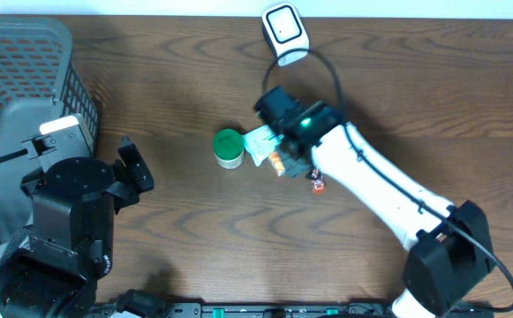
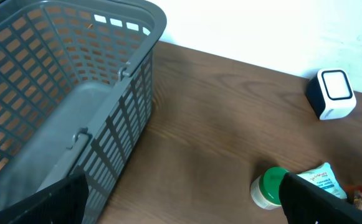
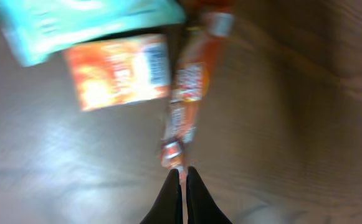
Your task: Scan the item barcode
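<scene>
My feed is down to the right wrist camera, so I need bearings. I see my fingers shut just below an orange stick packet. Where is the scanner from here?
Observer: The scanner stands at the far edge of the table, beyond the right wrist.
Operator: Anything near the packets that I can't see?
Observer: A green-lidded jar stands upright right beside the pale blue packet, on the left arm's side.
Operator: And the left arm?
Observer: The left fingers are wide open and empty, next to the gray basket on the left of the table.
</scene>
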Motion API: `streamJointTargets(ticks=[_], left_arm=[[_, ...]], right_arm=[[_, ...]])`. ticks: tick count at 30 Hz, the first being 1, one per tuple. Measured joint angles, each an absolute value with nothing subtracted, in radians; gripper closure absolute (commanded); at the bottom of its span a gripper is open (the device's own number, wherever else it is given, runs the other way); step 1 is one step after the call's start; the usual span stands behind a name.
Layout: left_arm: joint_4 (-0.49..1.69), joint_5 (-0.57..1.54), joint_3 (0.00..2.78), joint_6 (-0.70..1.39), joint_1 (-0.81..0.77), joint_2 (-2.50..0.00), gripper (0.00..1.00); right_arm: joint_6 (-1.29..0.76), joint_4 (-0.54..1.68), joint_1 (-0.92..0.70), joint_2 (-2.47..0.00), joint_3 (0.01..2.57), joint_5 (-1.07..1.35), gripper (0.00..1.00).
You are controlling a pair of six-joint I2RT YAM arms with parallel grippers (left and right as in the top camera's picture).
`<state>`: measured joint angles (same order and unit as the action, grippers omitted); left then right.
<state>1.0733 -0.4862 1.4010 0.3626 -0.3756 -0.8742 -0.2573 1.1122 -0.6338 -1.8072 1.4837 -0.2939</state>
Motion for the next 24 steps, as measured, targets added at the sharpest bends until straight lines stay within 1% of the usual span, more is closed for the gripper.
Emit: streamJointTargets(ticks=[4,10,19,24], left_arm=[[1.073,-0.486,1.401,0.363,-0.376,-0.874,0.02],[1.073,-0.486,1.401,0.363,-0.376,-0.874,0.02],[1.073,-0.486,1.401,0.363,-0.376,-0.874,0.02],[1.073,-0.486,1.401,0.363,-0.376,-0.874,0.02]], right_arm=[[-0.263,1.054,-0.573,-1.812,1.406,-0.309,0.99],[-0.264,0.997,-0.559,-1.821,1.314,-0.31,0.99],[-0.25,0.88,-0.559,-1.825,1.305,-0.31,0.99],[-0.199,0.777,-0.559,-1.825,1.305,-0.282,0.99]])
